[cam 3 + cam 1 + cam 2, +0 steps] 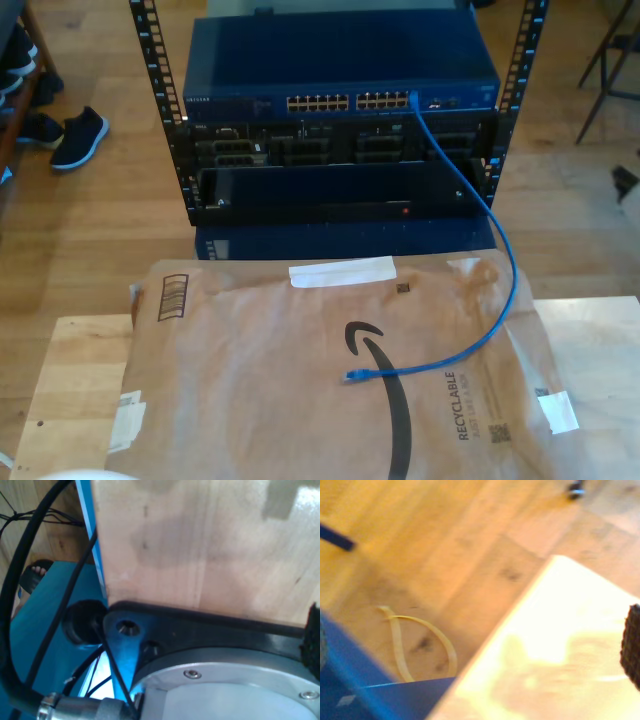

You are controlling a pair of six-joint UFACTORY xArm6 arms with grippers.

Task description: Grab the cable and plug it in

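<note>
The blue cable [497, 300] runs from the blue switch [340, 70] in the rack down onto a brown paper mailer [270, 390] on the table. One plug sits in a port [413, 98] at the right end of the port row in the exterior view. The other plug [353, 376] lies loose near the mailer's middle. A black ribbed fingertip [312, 642] of my first gripper shows over pale wood. My second gripper's fingertip [632, 647] hangs above a bright table corner. Neither wrist view shows how the jaws stand.
The black rack [340, 160] stands on the wooden floor beyond the table [80, 390]. Dark shoes [75, 135] lie at the exterior view's left and chair legs [600, 60] at its right. An arm's base plate [210, 630] and black cables [20, 580] show beside the first gripper. A yellow strap [420, 640] lies on the floor.
</note>
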